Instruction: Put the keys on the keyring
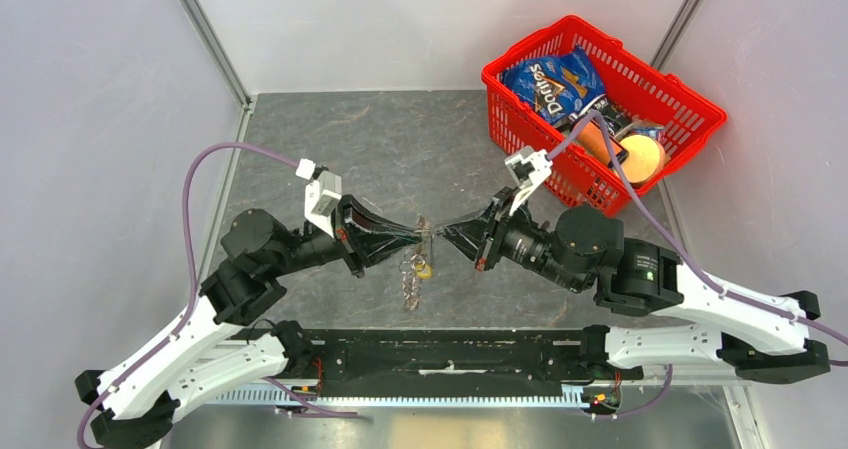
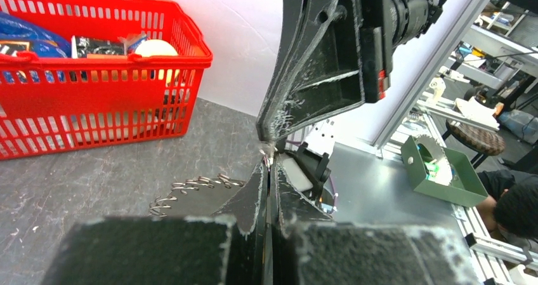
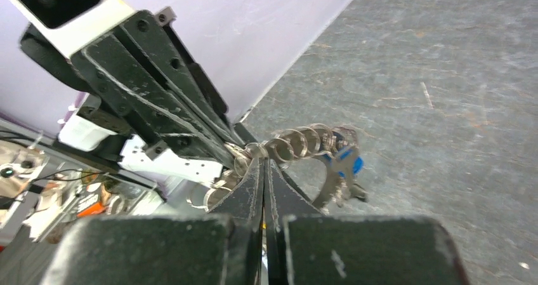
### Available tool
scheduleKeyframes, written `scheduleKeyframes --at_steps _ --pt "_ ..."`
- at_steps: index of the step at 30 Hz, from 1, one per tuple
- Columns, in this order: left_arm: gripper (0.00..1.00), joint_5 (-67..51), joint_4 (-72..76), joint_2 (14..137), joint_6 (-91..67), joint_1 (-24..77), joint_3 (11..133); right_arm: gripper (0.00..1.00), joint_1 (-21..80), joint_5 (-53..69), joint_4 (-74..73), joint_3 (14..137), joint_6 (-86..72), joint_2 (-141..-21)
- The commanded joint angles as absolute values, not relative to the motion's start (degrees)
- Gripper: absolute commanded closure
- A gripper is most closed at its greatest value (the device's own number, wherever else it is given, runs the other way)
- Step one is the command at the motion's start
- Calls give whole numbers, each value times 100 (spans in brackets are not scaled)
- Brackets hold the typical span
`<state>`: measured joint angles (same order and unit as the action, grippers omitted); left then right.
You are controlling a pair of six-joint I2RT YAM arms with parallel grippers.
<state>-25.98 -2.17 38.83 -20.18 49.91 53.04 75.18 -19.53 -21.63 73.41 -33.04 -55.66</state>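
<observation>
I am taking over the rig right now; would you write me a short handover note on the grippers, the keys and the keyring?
Grippers: the left gripper and the right gripper are both shut, tip to tip, pinching the top of the keyring.
Things: the keyring hangs from the tips above the table. The blue key and the yellow key dangle in the bunch. I cannot make out the black key.
Done: blue and yellow appear to be on the keyring, though I cannot confirm it.
Left: find the black key, thread it on, and check the others.

Pale lilac walls [image 1: 90,89] enclose a dark grey stone-patterned tabletop [image 1: 400,149].
</observation>
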Motion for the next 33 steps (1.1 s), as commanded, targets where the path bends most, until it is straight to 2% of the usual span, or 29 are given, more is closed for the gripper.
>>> scheduleKeyframes --at_steps 1,12,15,17,25,33 --pt "98 -2663 756 3577 -2222 4975 5445 100 7479 -2513 -2505 7192 -3172 -5229" --pt "98 -2725 861 3666 -2285 4977 5475 99 7477 -2381 -2349 7084 -3066 -5011" --pt "98 -2725 856 3666 -2285 4976 5462 73 7479 -2124 -2260 7217 -2911 -4999" --pt "98 -2724 831 3678 -2272 4979 5458 62 7478 -1853 -2289 7450 -2746 -5057" --pt "98 -2837 850 3617 -2382 4979 5431 49 7475 -918 -2785 8534 -1985 -5671" --pt "98 -3035 993 3550 -2616 4975 5344 42 7471 226 -3141 9230 -1538 -6232"
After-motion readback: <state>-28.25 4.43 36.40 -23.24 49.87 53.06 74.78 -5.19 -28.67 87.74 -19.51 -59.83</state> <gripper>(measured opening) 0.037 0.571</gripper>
